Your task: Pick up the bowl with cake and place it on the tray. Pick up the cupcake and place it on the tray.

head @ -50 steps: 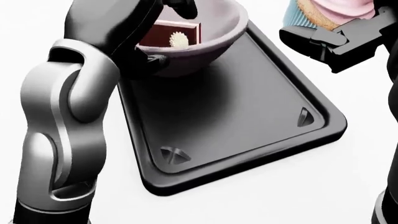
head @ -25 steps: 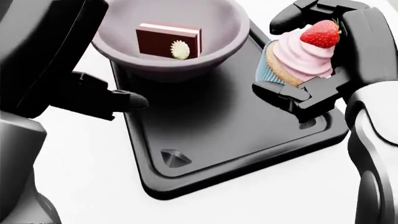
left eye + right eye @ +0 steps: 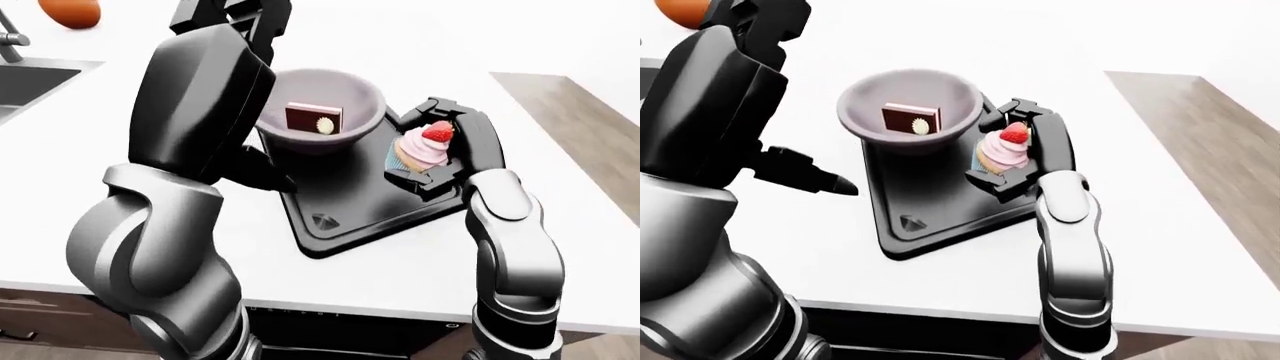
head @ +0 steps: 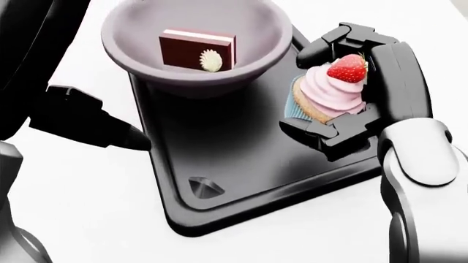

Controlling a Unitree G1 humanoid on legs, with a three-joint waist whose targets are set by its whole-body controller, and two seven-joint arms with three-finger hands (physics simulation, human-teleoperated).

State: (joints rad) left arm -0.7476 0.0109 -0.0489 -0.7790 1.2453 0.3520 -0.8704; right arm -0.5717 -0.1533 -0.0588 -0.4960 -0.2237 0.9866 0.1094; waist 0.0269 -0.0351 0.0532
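The left hand (image 3: 805,174) sits off the tray's left edge, over the white desk (image 4: 88,203), and it holds nothing; only dark fingers (image 4: 131,137) pointing toward the tray show, so whether they are spread wide or drawn narrow I cannot tell. To the right of that hand and slightly toward the top of the head view, the bowl (image 4: 193,41) with the cake (image 4: 197,49) rests on the tray (image 4: 241,159), at the tray's upper end, upright, with its rim free of either hand, so that half of the task reads as done. Further right, the cupcake (image 4: 325,96) is gripped in the right hand (image 4: 351,93), whose 3 fingers wrap it from the right and from below, with the strawberry up and the cupcake tilted a little to the right. The relation the coming move turns on is vertical: the cupcake appears to be over the tray's right-hand part, beside the bowl and apart from it, and bare tray floor lies directly beneath the hand and to its lower left. Whether the cupcake's base touches the tray yet cannot be told, since the lower fingers hide it. In my judgement the right hand needs only to go straight down, square the cup upright, and then open; drifting left would crowd the bowl's wall, while drifting right would carry it over the tray's raised rim.
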